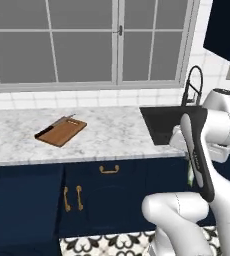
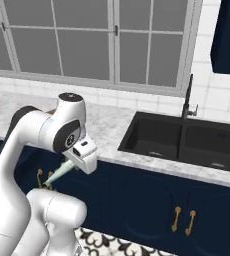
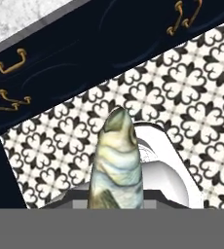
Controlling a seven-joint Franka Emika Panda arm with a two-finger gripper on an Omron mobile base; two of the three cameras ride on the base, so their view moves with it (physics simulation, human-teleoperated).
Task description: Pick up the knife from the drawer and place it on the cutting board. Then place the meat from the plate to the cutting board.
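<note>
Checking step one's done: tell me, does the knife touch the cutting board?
Touching. The left base view shows the knife lying flat along the cutting board's far edge.

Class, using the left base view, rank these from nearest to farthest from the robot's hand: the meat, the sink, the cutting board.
1. The meat, held in the hand, hanging below it.
2. The sink, just behind it on the counter.
3. The cutting board, far left on the counter.
</note>
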